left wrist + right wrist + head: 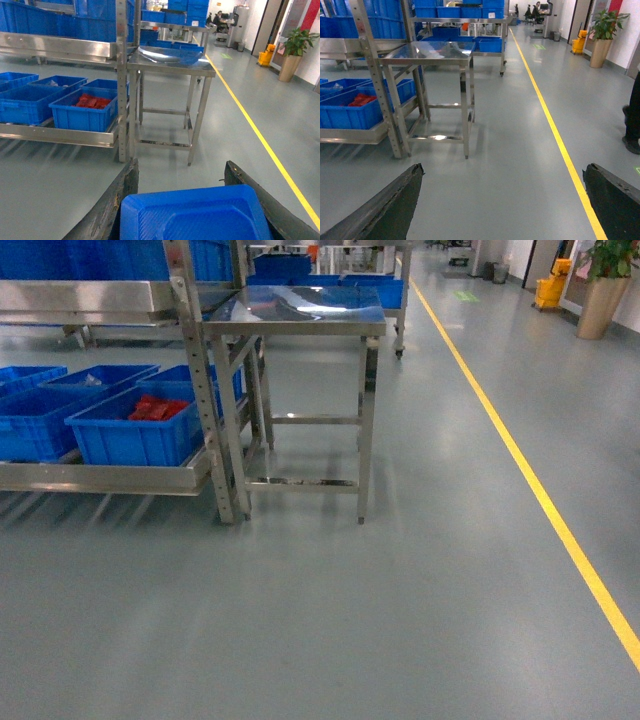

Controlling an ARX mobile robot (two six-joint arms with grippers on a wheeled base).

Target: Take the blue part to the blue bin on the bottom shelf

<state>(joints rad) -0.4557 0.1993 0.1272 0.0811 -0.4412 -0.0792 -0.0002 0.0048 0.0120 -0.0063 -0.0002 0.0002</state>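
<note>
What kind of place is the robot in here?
Probably a factory or warehouse floor: steel racks hold blue bins of parts, and a yellow line marks an aisle on the grey floor.

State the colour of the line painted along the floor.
Yellow; the floor line shows best in the head view.
</note>
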